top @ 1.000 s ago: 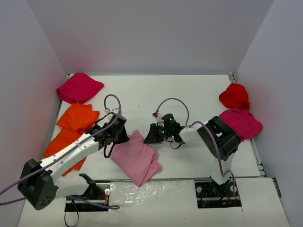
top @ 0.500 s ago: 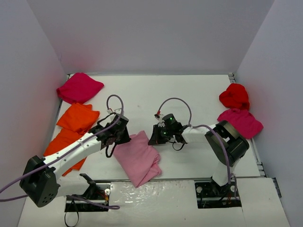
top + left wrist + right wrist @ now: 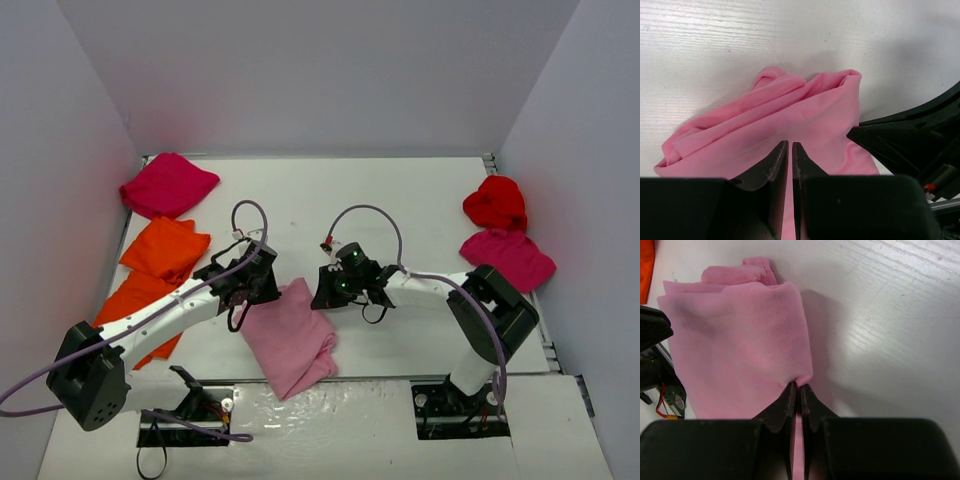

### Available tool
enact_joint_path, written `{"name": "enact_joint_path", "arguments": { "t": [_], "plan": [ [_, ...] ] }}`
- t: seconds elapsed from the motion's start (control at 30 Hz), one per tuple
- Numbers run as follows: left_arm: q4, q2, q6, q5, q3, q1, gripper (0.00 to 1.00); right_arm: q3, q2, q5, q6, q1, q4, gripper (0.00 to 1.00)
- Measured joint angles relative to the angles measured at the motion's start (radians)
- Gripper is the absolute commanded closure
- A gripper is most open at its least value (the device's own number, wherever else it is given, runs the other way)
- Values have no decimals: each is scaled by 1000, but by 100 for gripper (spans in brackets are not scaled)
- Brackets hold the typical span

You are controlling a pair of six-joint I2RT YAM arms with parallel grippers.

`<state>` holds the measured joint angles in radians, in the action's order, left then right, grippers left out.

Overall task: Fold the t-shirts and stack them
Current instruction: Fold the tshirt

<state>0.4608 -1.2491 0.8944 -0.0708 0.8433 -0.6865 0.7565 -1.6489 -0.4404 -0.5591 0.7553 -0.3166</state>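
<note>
The light pink t-shirt [image 3: 292,342] lies crumpled at the near middle of the table, between my two grippers. My left gripper [image 3: 266,291] is shut on its left edge; in the left wrist view the tips [image 3: 790,145] pinch pink cloth [image 3: 765,120]. My right gripper [image 3: 321,291] is shut on the shirt's right corner, and the cloth [image 3: 740,340] bunches at its tips [image 3: 799,386]. Two orange t-shirts [image 3: 163,248] [image 3: 128,302] lie at the left. One magenta t-shirt [image 3: 168,185] sits at the back left and another [image 3: 508,258] at the right. The red t-shirt [image 3: 495,203] is behind that one.
White walls close in the table on the left, back and right. The right gripper's black body [image 3: 912,137] shows in the left wrist view, close beside the pink cloth. Purple cables [image 3: 365,215] loop above both wrists.
My right gripper has shut on the pink shirt's corner. The left gripper has crept right with its edge, and the right arm's elbow has swung out to the right.
</note>
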Motion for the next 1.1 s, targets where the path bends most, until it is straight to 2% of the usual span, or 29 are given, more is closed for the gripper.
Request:
{"name": "enact_joint_path", "arguments": {
  "t": [0.47,0.9,1.1],
  "plan": [
    [-25,-32,0,15,0,0,94,87,146,76,-9,63,148,99],
    [-47,-66,0,29,3,-3,94,71,263,137,-55,121,231,100],
    [-50,-82,0,31,16,-9,94,54,365,164,-115,150,271,100]
  ]
}}
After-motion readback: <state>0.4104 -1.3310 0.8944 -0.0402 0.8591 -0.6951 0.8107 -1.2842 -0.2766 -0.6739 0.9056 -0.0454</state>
